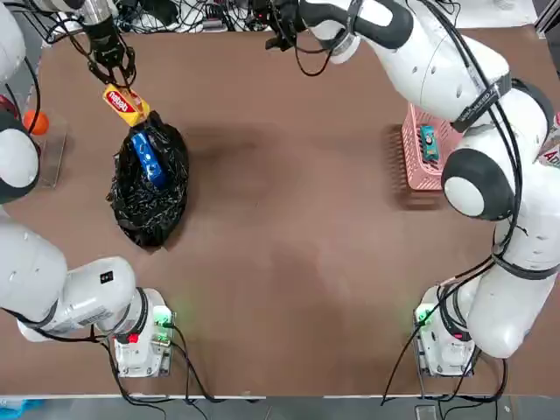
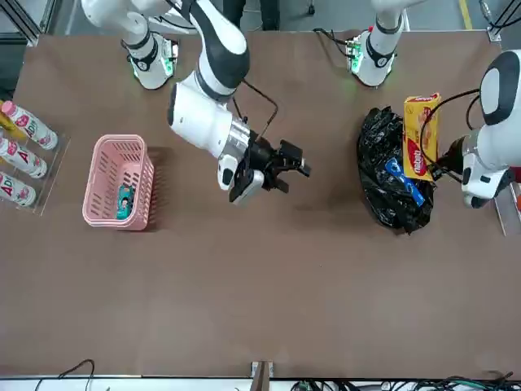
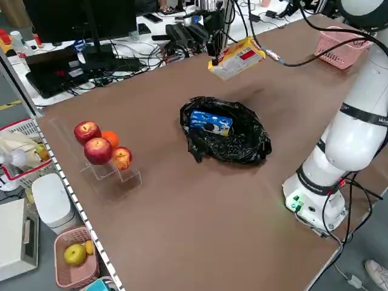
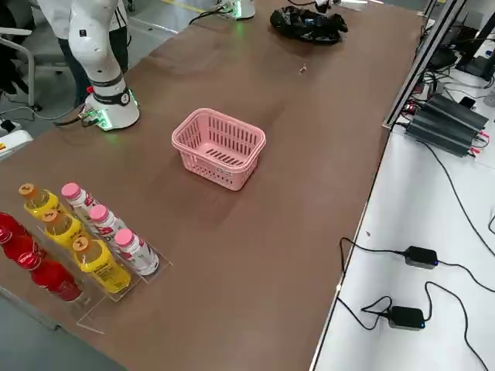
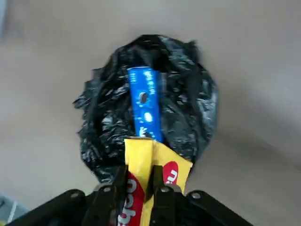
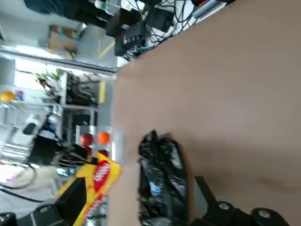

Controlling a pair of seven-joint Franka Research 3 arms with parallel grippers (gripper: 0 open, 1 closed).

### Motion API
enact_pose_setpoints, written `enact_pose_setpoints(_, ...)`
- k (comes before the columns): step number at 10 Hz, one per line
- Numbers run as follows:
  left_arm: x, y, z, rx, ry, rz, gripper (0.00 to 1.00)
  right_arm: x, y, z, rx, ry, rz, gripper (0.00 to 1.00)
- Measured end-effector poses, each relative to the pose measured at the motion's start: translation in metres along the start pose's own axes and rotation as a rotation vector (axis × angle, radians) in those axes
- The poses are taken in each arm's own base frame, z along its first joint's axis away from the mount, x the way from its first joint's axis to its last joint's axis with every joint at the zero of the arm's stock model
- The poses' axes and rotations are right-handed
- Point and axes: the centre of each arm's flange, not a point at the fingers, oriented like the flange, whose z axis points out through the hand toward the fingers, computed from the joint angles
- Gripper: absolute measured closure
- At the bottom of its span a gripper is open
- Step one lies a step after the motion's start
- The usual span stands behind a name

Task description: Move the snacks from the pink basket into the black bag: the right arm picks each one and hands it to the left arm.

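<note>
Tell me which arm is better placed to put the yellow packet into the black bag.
Likely left: its claw grips the yellow packet near the black bag; the right claw, open and empty, is farther off.

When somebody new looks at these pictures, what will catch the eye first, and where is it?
Probably the bright yellow packet with red marks, gripped in the left arm's jaws beside the glossy black plastic bag; a blue cookie packet lies in that bag. Next comes the pink lattice basket across the table, with a small teal box inside.
</note>
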Motion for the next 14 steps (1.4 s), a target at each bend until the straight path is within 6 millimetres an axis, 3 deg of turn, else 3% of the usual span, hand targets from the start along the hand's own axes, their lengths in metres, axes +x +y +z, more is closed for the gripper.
enact_pose_setpoints(2,0.003,-0.015,0.006,0.082,-0.01,-0.181,0.74,0.006,0.013,-0.008,-0.124,-0.074,-0.123,0.0)
enact_pose_setpoints(4,0.005,-0.033,0.015,0.197,-0.019,-0.284,0.74,0.013,0.026,-0.032,-0.267,-0.189,-0.224,0.0)
enact_pose_setpoints(8,0.01,-0.041,0.056,0.304,-0.063,-0.581,0.74,0.036,0.072,-0.128,-0.601,-0.361,-0.267,0.0)
enact_pose_setpoints(10,0.013,-0.038,0.083,0.377,-0.041,-0.719,0.74,0.038,0.11,-0.167,-0.729,-0.374,-0.243,0.0)
enact_pose_setpoints(12,0.016,-0.022,0.126,0.414,0.02,-0.755,0.74,0.039,0.157,-0.198,-0.83,-0.392,-0.202,0.0)
enact_pose_setpoints(14,0.019,-0.004,0.165,0.424,0.051,-0.778,0.74,0.049,0.22,-0.246,-0.873,-0.397,-0.149,0.0)
